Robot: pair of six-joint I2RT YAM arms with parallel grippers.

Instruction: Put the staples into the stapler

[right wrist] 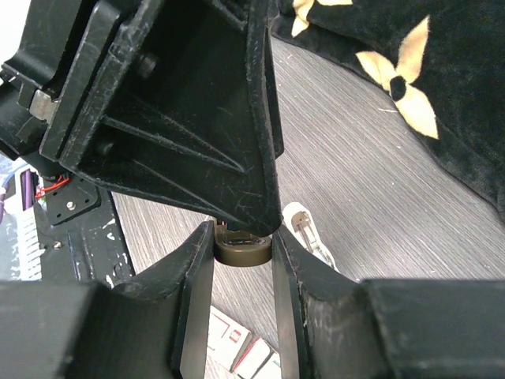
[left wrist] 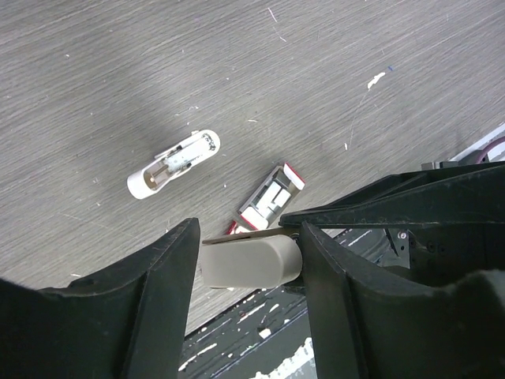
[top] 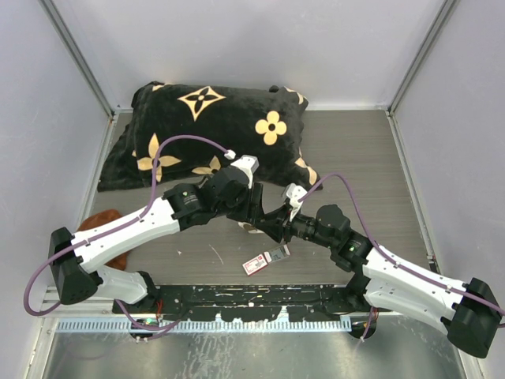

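A small beige stapler part is held above the table between both grippers. My left gripper is closing on one end. My right gripper is shut on the other end, which looks olive-brown in the right wrist view. The two grippers meet at mid-table. A white stapler part with a metal channel lies flat on the table below; it also shows in the right wrist view. The red-and-white staple box with its grey tray slid out lies just in front; it also shows in the left wrist view.
A black pillow with gold flowers lies at the back of the table, just behind the grippers. A brown object lies at the left under my left arm. A black paint-flecked strip runs along the near edge. Grey walls enclose both sides.
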